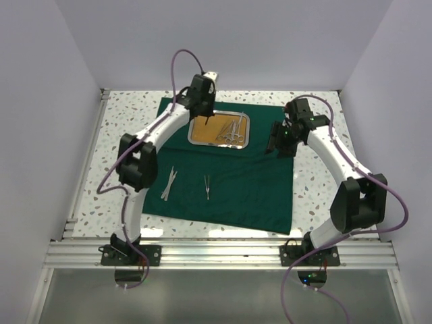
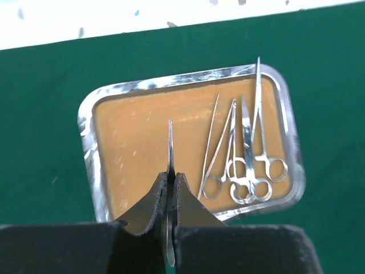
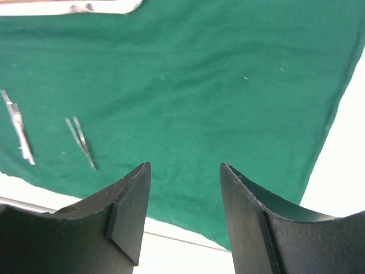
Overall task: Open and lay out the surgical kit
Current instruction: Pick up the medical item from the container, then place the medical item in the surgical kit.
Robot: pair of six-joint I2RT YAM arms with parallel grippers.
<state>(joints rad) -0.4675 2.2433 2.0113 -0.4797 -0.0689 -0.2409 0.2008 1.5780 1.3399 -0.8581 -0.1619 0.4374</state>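
The dark green cloth [image 1: 229, 182] lies spread flat on the table. The steel tray [image 1: 194, 138] with an orange-brown floor sits on its far part, and in the left wrist view its rim [image 2: 85, 131] shows. Several ring-handled instruments [image 2: 248, 171] lie in the tray's right side [image 1: 231, 130]. My left gripper [image 1: 204, 121] [image 2: 170, 177] is shut on thin silver tweezers [image 2: 170, 142], held above the tray's left half. My right gripper [image 1: 279, 140] [image 3: 185, 168] is open and empty above the cloth [image 3: 217, 85] to the right of the tray.
Three silver instruments lie on the near part of the cloth: two at the left [image 1: 169, 183] [image 3: 17, 128] and small tweezers [image 1: 207, 186] [image 3: 82, 142] at the middle. Speckled tabletop [image 1: 317, 182] surrounds the cloth. White walls enclose the table.
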